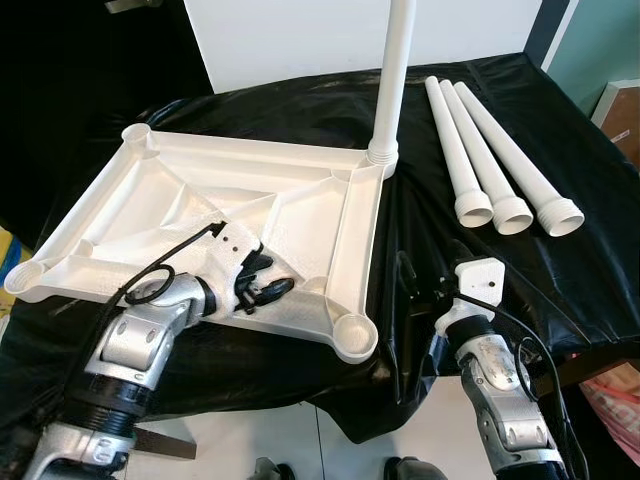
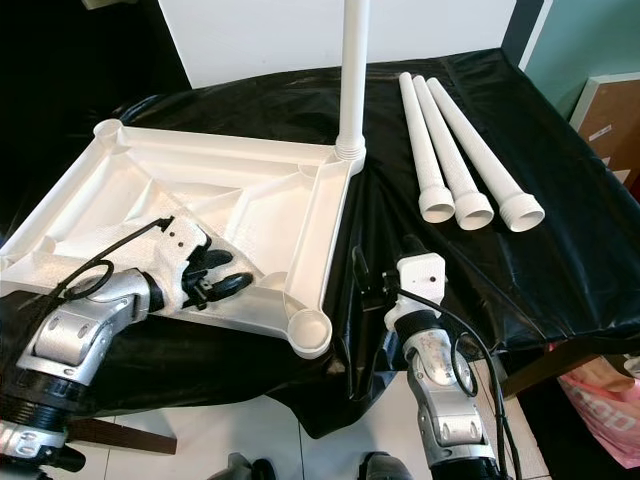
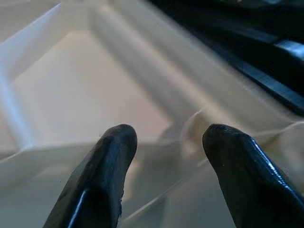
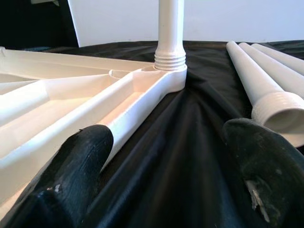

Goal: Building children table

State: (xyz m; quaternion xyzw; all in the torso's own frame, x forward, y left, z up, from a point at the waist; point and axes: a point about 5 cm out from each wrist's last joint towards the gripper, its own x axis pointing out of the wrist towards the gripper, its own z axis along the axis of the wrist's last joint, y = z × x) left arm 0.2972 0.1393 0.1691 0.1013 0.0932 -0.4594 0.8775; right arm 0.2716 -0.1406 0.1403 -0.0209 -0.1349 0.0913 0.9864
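Black cloth (image 1: pixel 420 200), one tabletop (image 1: pixel 300 200), four legs (image 1: pixel 490 160)

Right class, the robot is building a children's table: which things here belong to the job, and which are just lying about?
Part of the job:
upturned white tabletop
fitted leg
three loose legs
left gripper, open
right gripper, open

Just lying about:
black cloth
white board
pink bag

Home room, black-draped table (image 1: pixel 560 150), teal wall (image 1: pixel 600 40)

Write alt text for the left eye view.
An upside-down white tabletop lies on a black cloth, one leg standing in its far right corner. Three loose legs lie to its right. The left gripper moves open just above the tabletop.
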